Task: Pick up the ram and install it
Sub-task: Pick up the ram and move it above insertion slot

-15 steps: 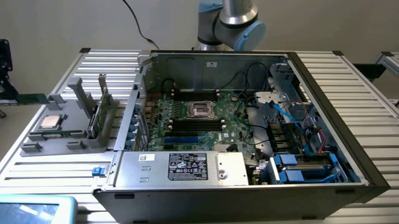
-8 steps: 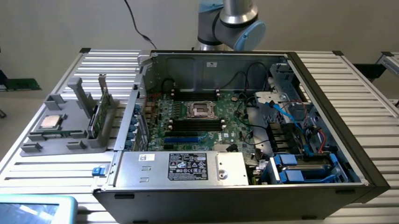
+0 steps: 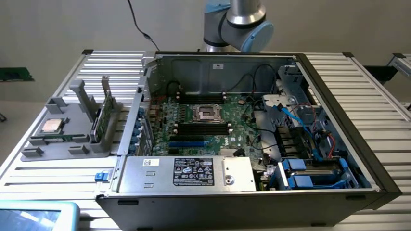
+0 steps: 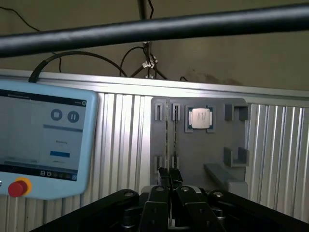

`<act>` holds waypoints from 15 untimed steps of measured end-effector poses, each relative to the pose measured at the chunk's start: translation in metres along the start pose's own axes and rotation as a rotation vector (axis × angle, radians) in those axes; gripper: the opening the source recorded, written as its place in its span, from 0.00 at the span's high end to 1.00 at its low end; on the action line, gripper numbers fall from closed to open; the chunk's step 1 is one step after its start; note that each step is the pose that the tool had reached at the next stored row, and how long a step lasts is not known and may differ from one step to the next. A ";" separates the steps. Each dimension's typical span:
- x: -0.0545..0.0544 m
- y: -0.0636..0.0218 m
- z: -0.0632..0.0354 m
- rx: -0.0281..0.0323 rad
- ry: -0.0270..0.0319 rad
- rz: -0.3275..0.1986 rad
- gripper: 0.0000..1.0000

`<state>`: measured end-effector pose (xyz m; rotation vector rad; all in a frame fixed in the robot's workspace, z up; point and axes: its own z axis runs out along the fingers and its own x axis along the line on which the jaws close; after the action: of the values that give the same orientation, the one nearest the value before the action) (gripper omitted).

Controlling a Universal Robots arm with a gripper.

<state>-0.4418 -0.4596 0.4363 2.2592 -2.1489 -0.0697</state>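
Fingers: we are seeing the black fingers (image 4: 169, 174) clenched together and gripping the ram, with the holder (image 4: 198, 150) lying beyond them, apart.
Ram: we are finding the ram (image 3: 96, 126) held in the fingers, in the air away from the holder. The holder is on the counter (image 3: 359, 96), at the exterior view's left of the case (image 3: 212, 60).
Risk, wrong part: we are judging that the card (image 3: 112, 115) in the holder is inviting a mix-up with the ram, both being green and upright.
Risk, grip: we are expecting so thin a board to be slipping or tilting if it is caught off-centre. A tilt could be jamming it in its narrow slot.
Risk, neighbour: we are noting the CPU (image 4: 200, 119) lying in the holder, where a stray approach could be knocking it.
Risk, case: we are judging that the case walls, loose cables (image 3: 292, 115) and tight black slots (image 3: 202, 128) are leaving little room. A skewed ram could be bending instead of seating.
Fingers, make: we are reading them as hard, matt and blocky.
Ram, make: we are seeing it as thin, rigid, long and narrow, dark green.
Holder, make: we are seeing a grey, matt plate with raised posts and slotted brackets.
CPU, make: we are seeing it as square, flat and silver-topped.
Case, make: we are seeing an open sheet-metal box.
Counter, make: we are seeing bright, ribbed metal slats.
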 end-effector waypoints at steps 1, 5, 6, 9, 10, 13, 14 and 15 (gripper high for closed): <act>0.000 0.0000 0.0000 0.0000 0.0000 0.000 0.89; 0.000 0.0000 -0.0002 -0.0002 0.0001 0.000 0.89; 0.000 -0.0015 -0.0006 -0.0007 0.0004 0.000 0.89; 0.002 -0.0111 -0.0007 -0.0002 0.0001 0.000 0.89; 0.003 -0.0149 -0.0009 -0.0003 -0.0003 0.000 0.89; 0.008 -0.0280 -0.0016 0.0000 -0.0028 0.000 0.89; 0.009 -0.0319 -0.0018 0.0001 -0.0038 0.000 0.89; 0.010 -0.0364 -0.0020 0.0001 -0.0049 0.000 0.89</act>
<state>-0.4048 -0.4682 0.4364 2.2618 -2.1511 -0.0751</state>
